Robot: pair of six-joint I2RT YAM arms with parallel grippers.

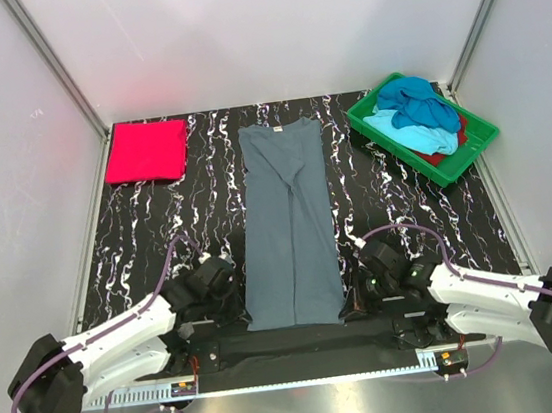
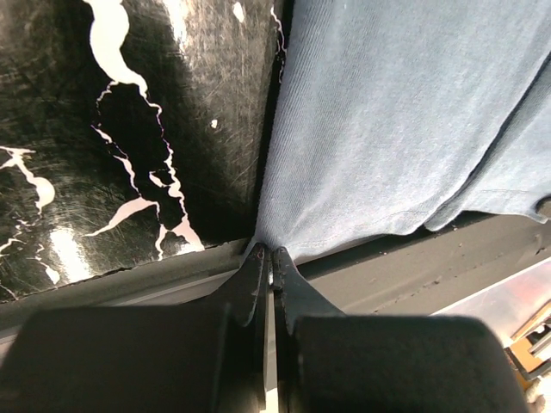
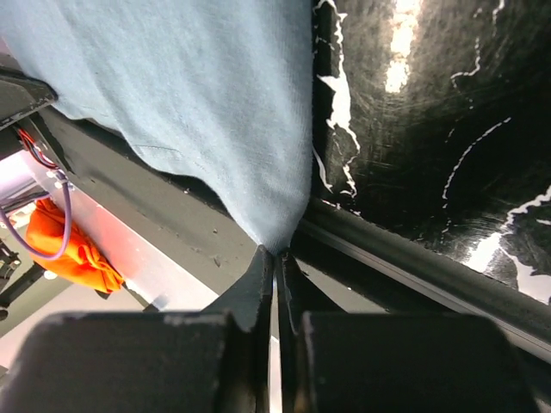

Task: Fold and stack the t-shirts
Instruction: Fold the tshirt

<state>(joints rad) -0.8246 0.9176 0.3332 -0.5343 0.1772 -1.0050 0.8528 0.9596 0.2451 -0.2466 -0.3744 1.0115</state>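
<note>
A slate grey-blue t-shirt (image 1: 288,225) lies folded into a long narrow strip down the middle of the black marbled mat. My left gripper (image 1: 242,319) is at the strip's near left corner. In the left wrist view the gripper (image 2: 271,254) is shut on that corner of the cloth (image 2: 387,129). My right gripper (image 1: 352,306) is at the near right corner, and the right wrist view shows the gripper (image 3: 277,254) shut on the hem tip (image 3: 198,95). A folded red-pink t-shirt (image 1: 145,150) lies at the far left.
A green tray (image 1: 386,145) at the far right holds a dark blue shirt (image 1: 412,97), a turquoise one (image 1: 413,134) and a red one (image 1: 441,154). A dark bar (image 1: 293,343) runs along the mat's near edge. White walls close in both sides.
</note>
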